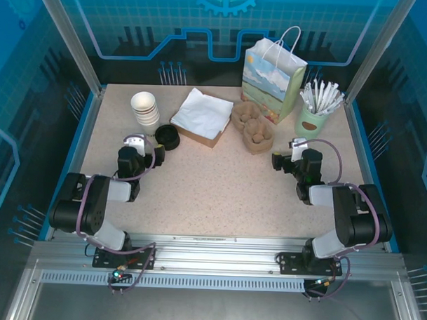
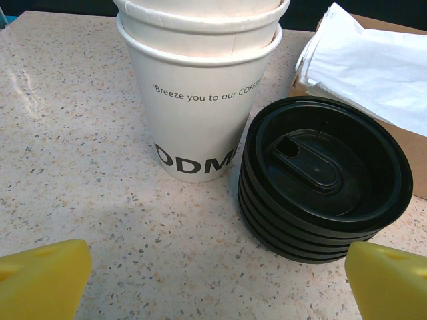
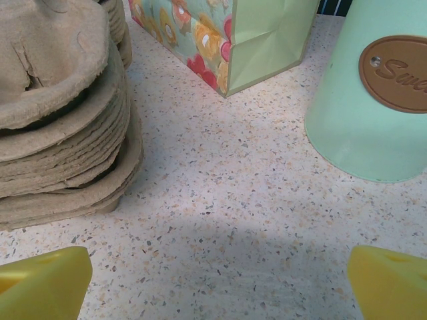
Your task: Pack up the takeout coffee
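A: Where is the takeout coffee lying?
B: I cannot tell: white paper cups (image 2: 200,100) and black lids (image 2: 323,177) are standing just ahead of the wide-open left pincer (image 2: 215,280); the right pincer (image 3: 215,283), also wide open, is facing the gift bag (image 3: 267,33), nearer it.

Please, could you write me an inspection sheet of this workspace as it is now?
Surface: speckled table, no spill seen.
Job's things: gift bag upright at the far edge; stack of white cups beside a stack of black lids.
Clutter: napkins in a brown box; stacked pulp carriers; mint holder with white sticks.
Grippers: left gripper and right gripper, jaws open, holding nothing.
Cables: cables loop along both arms.
Surroundings: blue panels; aluminium rail at the near edge.
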